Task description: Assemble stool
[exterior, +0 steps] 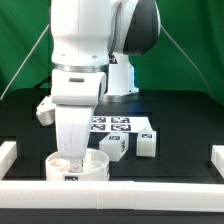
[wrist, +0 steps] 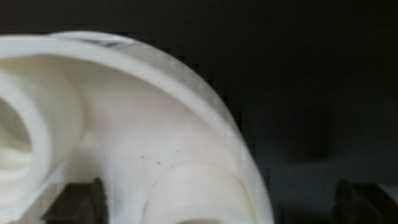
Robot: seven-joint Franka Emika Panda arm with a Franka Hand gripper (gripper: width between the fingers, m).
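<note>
The round white seat (exterior: 80,168) sits near the front rail, towards the exterior view's left. My gripper (exterior: 72,157) reaches straight down onto it. In the wrist view the seat's curved wall (wrist: 169,120) fills about the left half of the picture. My gripper (wrist: 217,215) stands astride that wall, one dark finger (wrist: 71,205) inside the seat. The other finger (wrist: 365,205) stands apart from it with a dark gap between. Two blocky legs (exterior: 113,146) (exterior: 147,142) lie to the exterior view's right of the seat. Another white piece (exterior: 47,109), perhaps a leg, lies behind on the left.
The marker board (exterior: 112,125) lies flat behind the two legs. White border rails run along the front (exterior: 120,190), the left (exterior: 8,152) and the right (exterior: 215,158). The arm's base stands at the back.
</note>
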